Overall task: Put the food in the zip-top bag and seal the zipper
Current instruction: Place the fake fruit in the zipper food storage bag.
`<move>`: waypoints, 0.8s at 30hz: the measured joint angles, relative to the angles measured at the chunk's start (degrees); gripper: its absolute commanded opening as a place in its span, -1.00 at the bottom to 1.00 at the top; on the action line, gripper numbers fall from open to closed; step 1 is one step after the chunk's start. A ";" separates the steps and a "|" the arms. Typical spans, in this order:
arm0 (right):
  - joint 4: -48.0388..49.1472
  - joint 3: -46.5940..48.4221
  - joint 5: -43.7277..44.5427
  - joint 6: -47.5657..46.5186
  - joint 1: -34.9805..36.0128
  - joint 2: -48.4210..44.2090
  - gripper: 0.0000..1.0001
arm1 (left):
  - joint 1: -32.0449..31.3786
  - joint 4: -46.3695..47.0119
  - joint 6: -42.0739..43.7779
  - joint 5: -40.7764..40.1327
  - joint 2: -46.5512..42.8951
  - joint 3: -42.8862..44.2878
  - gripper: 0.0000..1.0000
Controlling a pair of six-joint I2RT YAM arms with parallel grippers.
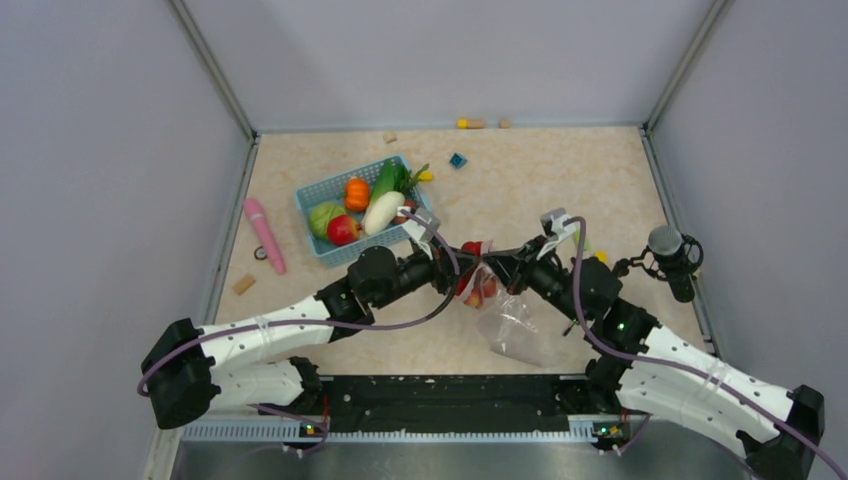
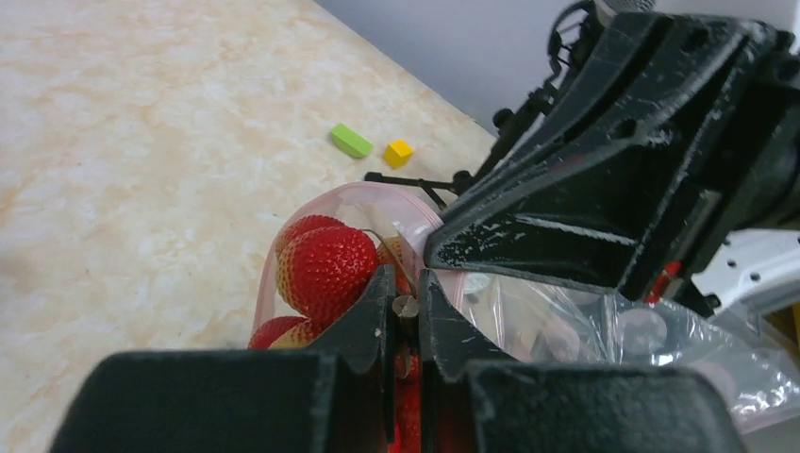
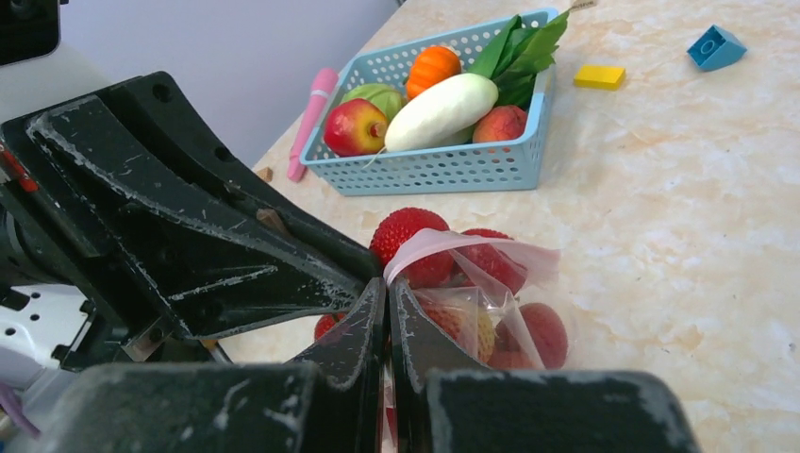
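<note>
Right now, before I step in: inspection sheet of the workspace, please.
Surface: beige marbled table, intact.
Job's things: zip-top bag unsealed, red fruit bunch in its mouth; radish, pumpkin, other food in blue basket.
Clutter: pink stick, blue block, yellow block lying loose.
Grippers: left gripper closed, apparently on the red fruit bunch; right gripper shut on the zipper.
Cables: purple cable looping along each arm.
Surroundings: grey walls; black microphone at right edge.
</note>
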 measured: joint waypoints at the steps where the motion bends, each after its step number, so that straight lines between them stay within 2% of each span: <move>1: -0.33 -0.44 -0.09 0.00 0.00 -0.81 -1.00 | 0.00 -0.09 0.92 1.84 0.00 0.02 -1.00; 5: -1.16 -1.92 -0.11 -0.04 0.00 -4.09 -1.00 | -0.02 -1.81 3.02 4.42 0.04 0.59 -1.00; 12: 2.14 -7.78 -2.75 -2.97 -0.04 -10.32 -1.00 | -0.11 -7.74 2.64 -1.11 2.47 5.07 -1.00; 18: 4.46 -10.73 -4.63 -6.27 -0.04 -11.98 -1.00 | -0.07 -12.20 8.52 10.49 3.26 6.14 -1.00; 22: 5.92 -11.52 -4.44 -8.46 -0.04 -13.25 -1.00 | -0.09 -17.03 13.42 15.41 3.30 8.57 -1.00; 24: 7.21 -11.85 -4.44 -9.33 -0.04 -13.66 -1.00 | -0.09 -18.38 14.97 16.55 3.28 9.68 -0.85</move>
